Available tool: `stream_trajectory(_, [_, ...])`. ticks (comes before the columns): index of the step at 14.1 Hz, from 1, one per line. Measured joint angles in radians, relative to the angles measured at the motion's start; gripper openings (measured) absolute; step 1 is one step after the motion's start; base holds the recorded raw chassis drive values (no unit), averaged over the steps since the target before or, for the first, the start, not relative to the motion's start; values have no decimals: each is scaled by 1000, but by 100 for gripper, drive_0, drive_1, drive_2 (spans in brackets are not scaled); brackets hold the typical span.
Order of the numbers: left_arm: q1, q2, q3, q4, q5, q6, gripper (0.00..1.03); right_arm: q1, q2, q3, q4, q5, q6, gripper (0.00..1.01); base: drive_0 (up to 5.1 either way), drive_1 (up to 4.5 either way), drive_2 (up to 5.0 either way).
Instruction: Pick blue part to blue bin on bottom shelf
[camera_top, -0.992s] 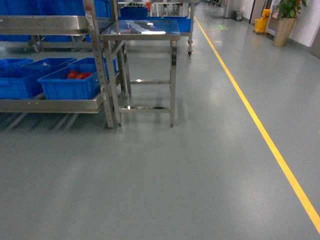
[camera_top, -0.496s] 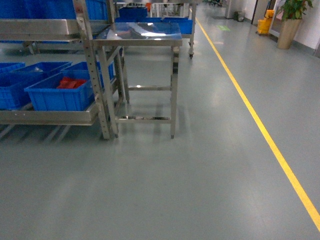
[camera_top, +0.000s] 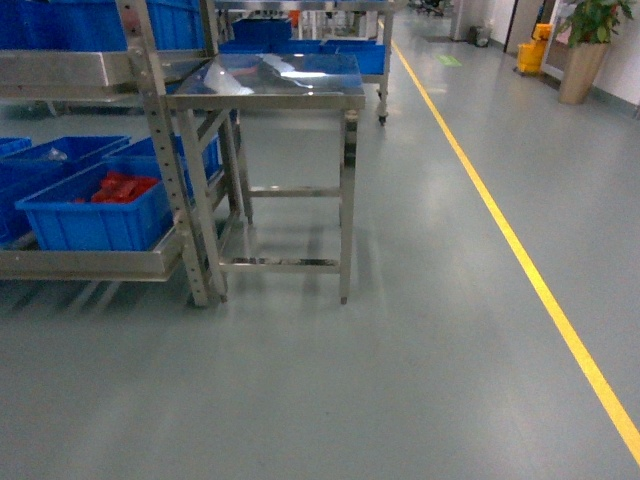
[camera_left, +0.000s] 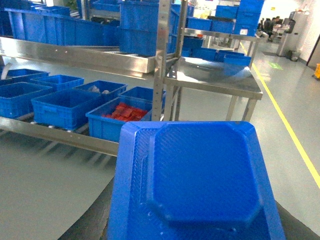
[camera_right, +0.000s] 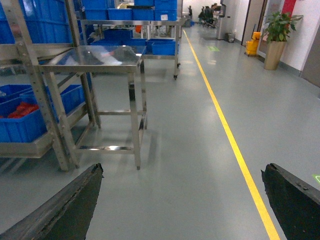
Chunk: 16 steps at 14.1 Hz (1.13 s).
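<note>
The blue part (camera_left: 200, 175), a flat tray-like moulding with a raised octagonal centre, fills the lower half of the left wrist view. My left gripper (camera_left: 192, 220) is shut on it, with only dark finger edges showing at both sides. Beyond it the bottom shelf (camera_left: 60, 136) carries several blue bins (camera_left: 62, 104). The nearest one, beside the rack post, holds red parts (camera_left: 124, 111). In the head view that bin (camera_top: 70, 218) sits at the left on the bottom shelf (camera_top: 90, 266). My right gripper (camera_right: 182, 167) hangs open over bare floor. Neither gripper shows in the head view.
A steel table (camera_top: 270, 80) stands right of the rack post (camera_top: 165, 160). An upper shelf (camera_left: 75, 55) holds more blue bins. A yellow floor line (camera_top: 520, 260) runs along the right. A potted plant (camera_top: 585, 45) and a yellow bucket (camera_top: 528, 52) stand far back.
In the head view the rack, its bins and the steel table have slid down and slightly to the left and grown larger, so the base has moved straight closer.
</note>
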Motion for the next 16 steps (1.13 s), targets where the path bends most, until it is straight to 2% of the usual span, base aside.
stream_trajectory(16, [1, -1, 0, -3, -2, 0, 43, 0, 0, 0, -1, 0, 0, 98, 4, 428, -420])
